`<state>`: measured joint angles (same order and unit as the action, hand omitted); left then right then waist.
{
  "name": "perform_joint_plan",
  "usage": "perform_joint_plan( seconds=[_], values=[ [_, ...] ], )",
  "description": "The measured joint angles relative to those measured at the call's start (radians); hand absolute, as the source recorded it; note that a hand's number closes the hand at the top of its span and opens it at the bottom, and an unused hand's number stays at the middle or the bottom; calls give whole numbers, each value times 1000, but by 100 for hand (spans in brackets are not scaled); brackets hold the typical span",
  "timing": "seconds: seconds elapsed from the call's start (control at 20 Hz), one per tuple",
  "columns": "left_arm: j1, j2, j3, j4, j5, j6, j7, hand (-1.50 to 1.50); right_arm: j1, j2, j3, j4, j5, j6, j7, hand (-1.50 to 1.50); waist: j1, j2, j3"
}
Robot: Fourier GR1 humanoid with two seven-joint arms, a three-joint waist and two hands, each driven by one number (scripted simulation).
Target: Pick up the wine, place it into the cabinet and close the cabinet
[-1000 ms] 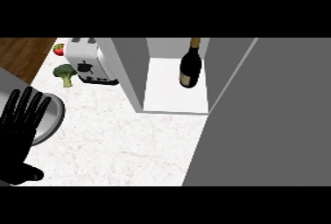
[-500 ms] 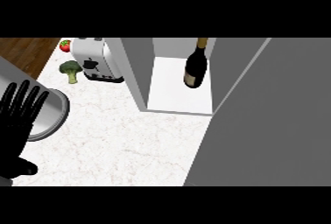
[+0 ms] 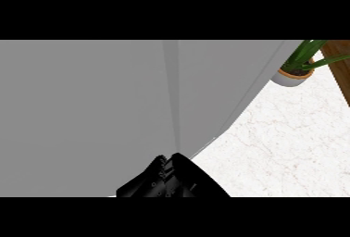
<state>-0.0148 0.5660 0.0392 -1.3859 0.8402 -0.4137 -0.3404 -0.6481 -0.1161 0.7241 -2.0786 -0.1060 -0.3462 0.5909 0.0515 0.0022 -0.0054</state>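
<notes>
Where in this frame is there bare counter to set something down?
Bare marble counter lies right of the grey cabinet and below the potted plant. It is crowded at lower centre, where the black hand is close by the cabinet.

Counted, there is one grey cabinet (image 3: 89, 106) filling most of the view, one black hand (image 3: 171, 180) at the lower edge, one potted plant (image 3: 292, 76) with one white pot, and one white marbled tabletop (image 3: 287, 148).
</notes>
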Motion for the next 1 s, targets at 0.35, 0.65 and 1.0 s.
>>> perform_joint_plan(
  seconds=[0.35, 0.65, 1.0],
  values=[
    [-2, 1, 27, 22, -5, -27, 3, -150, -315, 94, -126, 341, -123, -53, -24, 150, -16, 0, 4],
    [23, -1, 53, 16, -6, -74, 7, -150, -363, 111, -202, 518, -222, -25, -122, 150, -29, -1, 6],
    [18, -28, 78, 34, -54, -82, -23, -150, -337, 115, -255, 669, -266, 11, -229, 150, -35, -5, 11]
  ],
)
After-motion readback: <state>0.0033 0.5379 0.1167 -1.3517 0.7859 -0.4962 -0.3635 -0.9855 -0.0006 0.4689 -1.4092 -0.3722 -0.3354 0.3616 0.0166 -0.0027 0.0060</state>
